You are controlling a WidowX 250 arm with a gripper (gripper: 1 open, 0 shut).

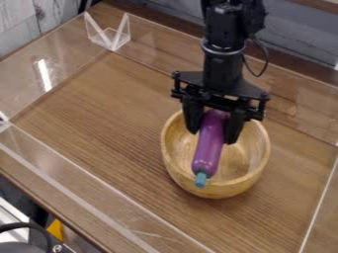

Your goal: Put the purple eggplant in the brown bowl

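Table: we see one wood-grain surface, warm brown; the pale edge of a clear wall crosses the near left part.
Back edge: darker wooden strip along the far side, a grey surface beyond it at upper right.
Far left corner: small clear angular holder (pixel 110 31), well apart from the bowl.
Near left corner: black cable and dark gear, with a bit of yellow (pixel 55 228) beside them; too cropped for us to name the gear.
Bowl: brown bowl (pixel 247 168), round, light wood, thick rim, standing right of centre on the table; inside we note the eggplant.
Eggplant: purple eggplant (pixel 208 148), glossy, over the bowl's interior, tilted, upper end at the gripper, teal tip (pixel 201 180) pointing toward us near the front wall. Whether it touches the bowl's inside we cannot tell.
Gripper: black gripper (pixel 215 117), above the bowl's back part, fingers closed in on the eggplant's upper end, holding it.
Arm: black, reaching down from the top of our view.
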